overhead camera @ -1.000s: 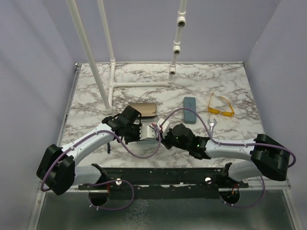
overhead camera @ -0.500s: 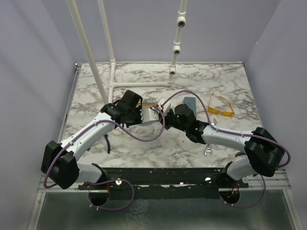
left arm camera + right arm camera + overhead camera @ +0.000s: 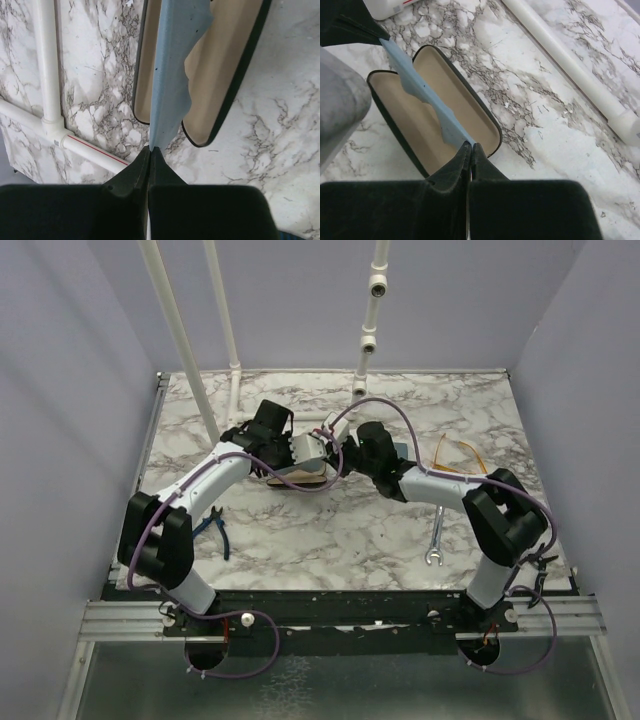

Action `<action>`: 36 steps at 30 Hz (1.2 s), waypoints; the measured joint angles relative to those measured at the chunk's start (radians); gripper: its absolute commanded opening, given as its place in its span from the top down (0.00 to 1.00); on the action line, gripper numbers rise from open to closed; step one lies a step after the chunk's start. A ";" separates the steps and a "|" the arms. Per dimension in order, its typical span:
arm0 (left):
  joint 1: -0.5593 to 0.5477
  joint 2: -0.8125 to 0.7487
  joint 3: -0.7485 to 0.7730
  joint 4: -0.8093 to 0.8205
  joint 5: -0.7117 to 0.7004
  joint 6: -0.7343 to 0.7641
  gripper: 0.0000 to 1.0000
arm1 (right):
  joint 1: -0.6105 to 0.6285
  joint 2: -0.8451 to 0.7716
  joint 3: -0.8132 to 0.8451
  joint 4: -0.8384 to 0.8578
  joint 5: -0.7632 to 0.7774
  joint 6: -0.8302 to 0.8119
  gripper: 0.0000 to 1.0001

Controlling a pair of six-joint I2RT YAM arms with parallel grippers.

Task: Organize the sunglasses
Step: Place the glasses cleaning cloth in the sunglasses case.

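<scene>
Marble-patterned tabletop (image 3: pixel 330 530) carries the whole work area, with a white pipe frame (image 3: pixel 47 65) at its far side. Both arms reach inward and meet over the black case (image 3: pixel 402 117), which lies open with its beige lining up and nothing resting inside. A light-blue cloth (image 3: pixel 422 92) is stretched as a narrow, partly twisted band above that lining. The left gripper (image 3: pixel 150 150) is fully closed, pinching one end of the cloth. The right gripper (image 3: pixel 471 146) is likewise clamped tight on the opposite end. The yellow sunglasses (image 3: pixel 460 468) lie on the table well to the right of the case, beyond the right arm, untouched. The dark wire-framed pair is partly visible at the far right of the table, beside the right arm's base. A wrench (image 3: pixel 435 540) and a pair of pliers (image 3: pixel 215 530) lie nearer the arm bases, clear of the work. The step in hand appears to be laying the cloth into the open case. To do it well, lower both ends together and keep light tension so that the band untwists. Centre it over the lining, since any fold over the rim would likely stop the lid from seating. Release only once the cloth rests flat — one end at a time risks dragging it out. Keep the fingertips off the case wall so that the case does not slide.
</scene>
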 measured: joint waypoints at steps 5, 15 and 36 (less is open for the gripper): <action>0.026 0.070 0.041 0.026 -0.001 0.019 1.00 | -0.030 0.065 0.064 -0.023 -0.029 -0.024 1.00; 0.053 0.104 0.005 0.045 0.035 0.079 1.00 | -0.044 0.126 0.110 -0.097 -0.119 -0.100 1.00; 0.061 0.135 -0.117 0.062 0.163 0.115 1.00 | -0.039 0.167 0.096 -0.233 -0.240 -0.183 0.99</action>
